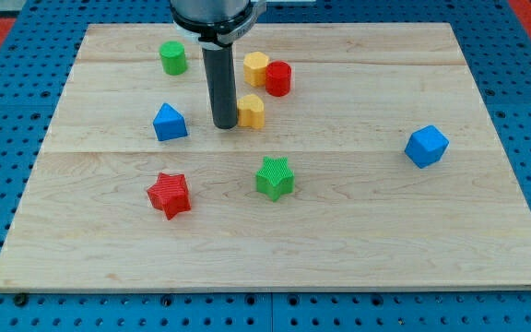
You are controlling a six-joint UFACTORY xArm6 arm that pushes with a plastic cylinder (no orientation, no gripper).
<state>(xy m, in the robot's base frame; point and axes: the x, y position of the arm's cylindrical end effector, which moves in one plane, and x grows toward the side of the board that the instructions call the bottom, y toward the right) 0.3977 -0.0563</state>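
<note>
My tip (224, 125) rests on the board just left of the yellow heart block (252, 112) and appears to touch its left side. The blue triangular block (170, 123) lies to the tip's left. Above the heart sit the yellow hexagon block (256, 68) and the red cylinder (277, 78), side by side. The green star (274, 177) lies below and right of the tip, and the red star (169, 195) below and left.
A green cylinder (173, 57) stands near the top left of the wooden board (431, 249). A blue cube-like block (426, 146) sits alone at the right. Blue pegboard surrounds the board.
</note>
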